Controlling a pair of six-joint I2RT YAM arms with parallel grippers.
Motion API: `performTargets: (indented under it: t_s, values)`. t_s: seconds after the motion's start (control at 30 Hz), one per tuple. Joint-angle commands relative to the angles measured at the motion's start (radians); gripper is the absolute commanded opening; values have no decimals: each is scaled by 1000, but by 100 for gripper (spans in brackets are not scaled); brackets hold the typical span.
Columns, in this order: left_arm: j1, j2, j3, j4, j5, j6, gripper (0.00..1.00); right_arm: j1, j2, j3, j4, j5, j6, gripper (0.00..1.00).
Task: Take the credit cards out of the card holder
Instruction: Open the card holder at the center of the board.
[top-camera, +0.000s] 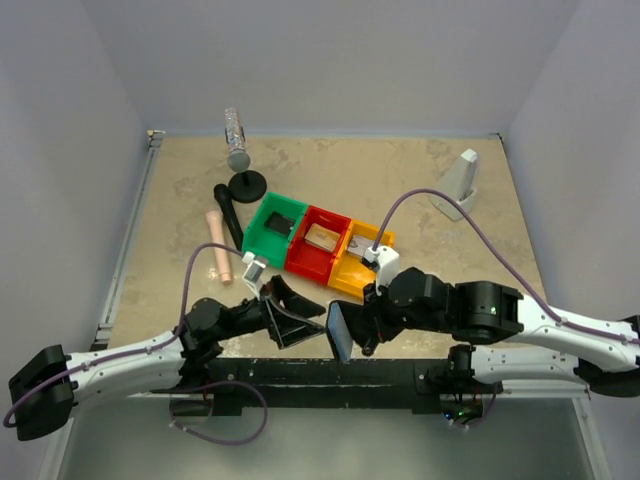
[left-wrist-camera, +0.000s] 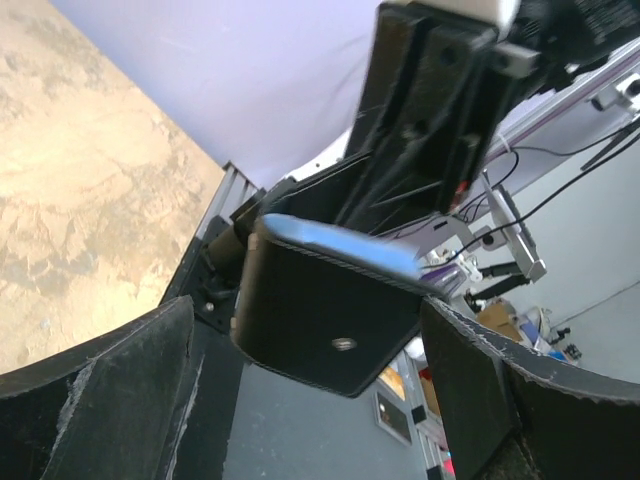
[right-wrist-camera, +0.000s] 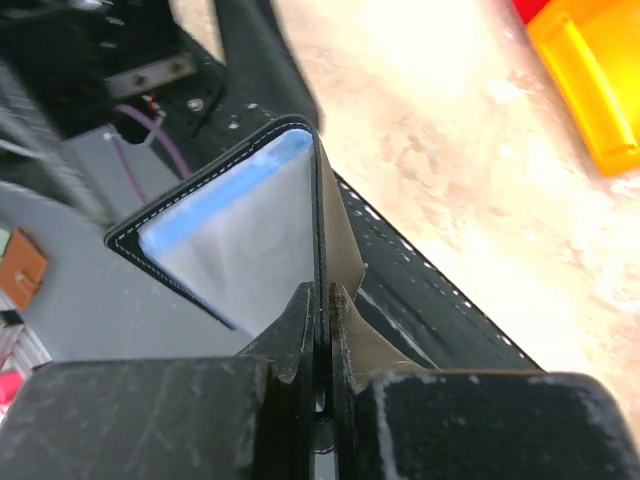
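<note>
— While the right gripper (right-wrist-camera: 320, 300) fills its own wrist view, what are its jaws doing?
— They are pressed together on the card holder (right-wrist-camera: 250, 230), nipping its black stitched edge. The case stands on edge with its flaps slightly parted, and its glossy grey-blue inside shows between them.
— Where is the holder in the overhead view?
— It is held clear of the tabletop (top-camera: 180, 200), above the black bar (top-camera: 300, 372) at the table's near edge. It sits between the two grippers, near the yellow bin (top-camera: 350, 280).
— And the left gripper (top-camera: 308, 318)?
— Its jaws are spread wide and grip nothing. In its wrist view the holder's black outer face, with a small metal stud (left-wrist-camera: 343, 343), sits beyond and between the two fingers (left-wrist-camera: 120, 385). Whether it touches them cannot be told.
— What else lies on the table?
— The green bin (top-camera: 262, 238), red bin (top-camera: 300, 262) and yellow bin lie side by side in a slanted row at mid-table. A tan object (top-camera: 322, 237) lies in the red one.
</note>
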Motion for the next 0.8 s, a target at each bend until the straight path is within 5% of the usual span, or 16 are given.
performTargets:
  t_s: [0.0,0.23,0.47,0.77]
  values:
    - [-15,-74,4,-25,-69,38,100,-3,3,49,-51,83,61,0]
    - [-101,-29,63,-72,-103,130,100,-6,9,32,37,22,67,0]
    - [-110,-56,62,-82,-83,158,75,-69,-71,-62,161,-105,105,0]
    - [-110,-177,47,-189,-114,177,67,-110,-143,-132,232,-164,135,0]
